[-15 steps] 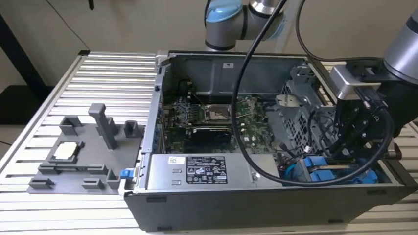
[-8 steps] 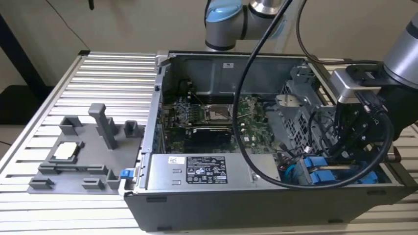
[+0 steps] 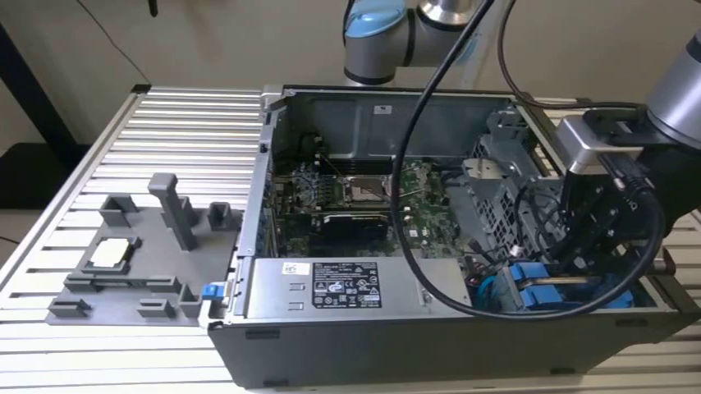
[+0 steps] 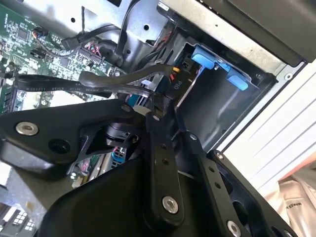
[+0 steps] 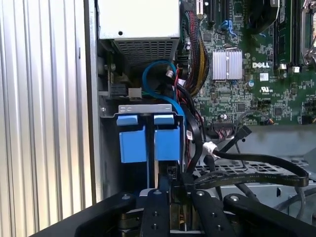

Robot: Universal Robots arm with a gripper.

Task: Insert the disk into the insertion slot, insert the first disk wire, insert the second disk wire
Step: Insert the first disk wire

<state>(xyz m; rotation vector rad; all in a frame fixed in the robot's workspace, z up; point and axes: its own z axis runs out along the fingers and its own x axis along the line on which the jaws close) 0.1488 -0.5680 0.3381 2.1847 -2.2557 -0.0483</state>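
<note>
The disk [image 5: 167, 142], blue-framed, sat in the slot [image 5: 143, 107], straight ahead of the tool [image 5: 173, 190] and close, its length running away from it. The tool seemed pressed together on a black wire's [image 5: 247, 170] end.

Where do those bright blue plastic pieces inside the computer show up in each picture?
Exterior view: the blue carriers sit low in the case's near corner, toward the exterior view's right.
First wrist view: the blue carriers stand side by side against the case wall.
Second wrist view: the blue carriers lie beyond the black cables.
Shared landmark: the green circuit board.
</note>
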